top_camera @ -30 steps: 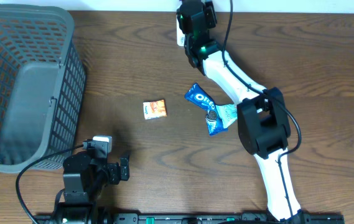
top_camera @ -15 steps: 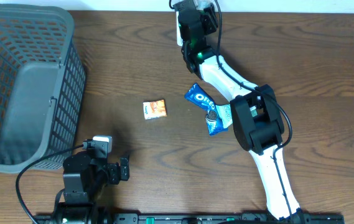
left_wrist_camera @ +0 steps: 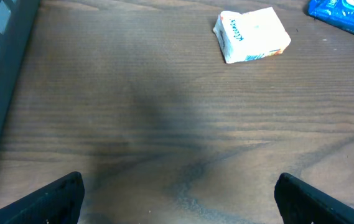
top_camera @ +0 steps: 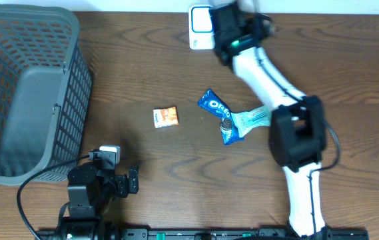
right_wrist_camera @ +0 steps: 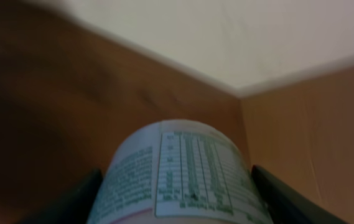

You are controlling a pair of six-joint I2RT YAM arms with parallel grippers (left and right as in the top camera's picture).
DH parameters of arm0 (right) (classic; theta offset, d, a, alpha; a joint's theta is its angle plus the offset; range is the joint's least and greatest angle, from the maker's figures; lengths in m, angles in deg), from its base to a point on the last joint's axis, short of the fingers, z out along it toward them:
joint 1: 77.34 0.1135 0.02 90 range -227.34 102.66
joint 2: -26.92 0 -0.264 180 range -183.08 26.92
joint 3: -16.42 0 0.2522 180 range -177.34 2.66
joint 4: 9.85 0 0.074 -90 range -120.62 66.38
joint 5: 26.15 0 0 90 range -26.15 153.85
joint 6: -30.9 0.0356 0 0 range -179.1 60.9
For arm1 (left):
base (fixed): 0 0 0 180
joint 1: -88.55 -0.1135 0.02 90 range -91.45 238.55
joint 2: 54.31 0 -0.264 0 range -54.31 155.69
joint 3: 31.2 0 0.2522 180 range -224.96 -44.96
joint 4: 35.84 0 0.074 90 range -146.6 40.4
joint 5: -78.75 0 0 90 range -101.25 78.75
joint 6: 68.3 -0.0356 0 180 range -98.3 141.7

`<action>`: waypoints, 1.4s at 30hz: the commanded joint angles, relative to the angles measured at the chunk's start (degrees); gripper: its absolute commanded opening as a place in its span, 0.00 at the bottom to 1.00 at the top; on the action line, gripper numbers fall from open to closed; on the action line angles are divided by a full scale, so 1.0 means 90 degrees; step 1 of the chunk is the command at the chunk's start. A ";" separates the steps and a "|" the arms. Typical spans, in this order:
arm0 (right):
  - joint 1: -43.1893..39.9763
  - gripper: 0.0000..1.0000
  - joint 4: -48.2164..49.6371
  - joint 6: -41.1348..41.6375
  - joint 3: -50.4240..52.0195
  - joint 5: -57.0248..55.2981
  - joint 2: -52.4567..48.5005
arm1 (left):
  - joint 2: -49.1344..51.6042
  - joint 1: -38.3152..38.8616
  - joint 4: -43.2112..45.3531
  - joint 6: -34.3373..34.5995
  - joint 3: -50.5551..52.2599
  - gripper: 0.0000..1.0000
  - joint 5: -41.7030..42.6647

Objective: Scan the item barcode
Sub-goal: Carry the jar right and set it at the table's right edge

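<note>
I counted one basket [top_camera: 26,93], three packets, one white device [top_camera: 201,28] and one round container [right_wrist_camera: 183,162], with my two arms over the brown surface [top_camera: 129,67].

The grey mesh basket stood at the left end of the surface, and its grey floor showed through the open top. The three packets lay loose mid-surface, outside the basket: a small orange-and-white packet [top_camera: 166,117], a blue packet [top_camera: 213,103] printed "OREO", and a pale blue packet [top_camera: 246,122] just beside the blue one, seemingly touching it. The small packet carried blue lettering that I could not read.

My right end effector [right_wrist_camera: 177,180] was partly closed around the round container, one finger on each side, up at the far edge of the surface just right of the white device. The container's label faced my wrist camera: a nutrition table and blocks of green print, too blurred to read. I could not make out a barcode.

My left end effector [left_wrist_camera: 180,186] hung at the near left, beside the basket, spread fully wide and holding nothing.
</note>
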State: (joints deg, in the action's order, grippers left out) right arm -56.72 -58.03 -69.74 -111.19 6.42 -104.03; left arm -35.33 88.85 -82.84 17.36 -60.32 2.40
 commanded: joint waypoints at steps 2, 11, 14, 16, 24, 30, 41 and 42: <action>-0.0690 0.64 -0.1438 0.2431 -0.0087 0.0248 0.0699 | -0.0005 0.0005 0.0000 0.0012 0.0017 0.98 0.0078; -0.3298 0.63 -0.2990 0.4036 -0.0080 0.2489 0.0602 | -0.0005 0.0005 0.0000 0.0012 0.0017 0.98 0.0078; -0.4080 0.63 -0.2973 0.4148 -0.0080 0.3228 0.0522 | -0.0005 0.0005 0.0000 0.0012 0.0017 0.98 0.0078; -0.4578 0.64 -0.2909 0.4369 -0.0080 0.3536 0.0476 | -0.0005 0.0005 0.0000 0.0012 0.0017 0.98 0.0078; -0.6052 0.62 -0.2866 0.4993 -0.0080 0.4894 0.0328 | -0.0005 0.0005 0.0000 0.0012 0.0017 0.98 0.0078; -0.6093 0.56 -0.2926 0.5102 -0.0080 0.4891 0.0323 | -0.0005 0.0005 0.0000 0.0012 0.0017 0.98 0.0078; -0.5683 0.59 -0.3191 0.5275 -0.0085 0.4869 0.0333 | -0.0005 0.0005 0.0000 0.0012 0.0017 0.98 0.0078; -0.5683 0.59 -0.3211 0.5365 -0.0085 0.4867 0.0330 | -0.0005 0.0005 0.0000 0.0012 0.0017 0.98 0.0078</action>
State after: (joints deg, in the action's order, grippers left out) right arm -108.15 -86.49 -24.67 -111.47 50.85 -100.56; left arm -35.33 88.85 -82.81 17.39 -60.32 2.40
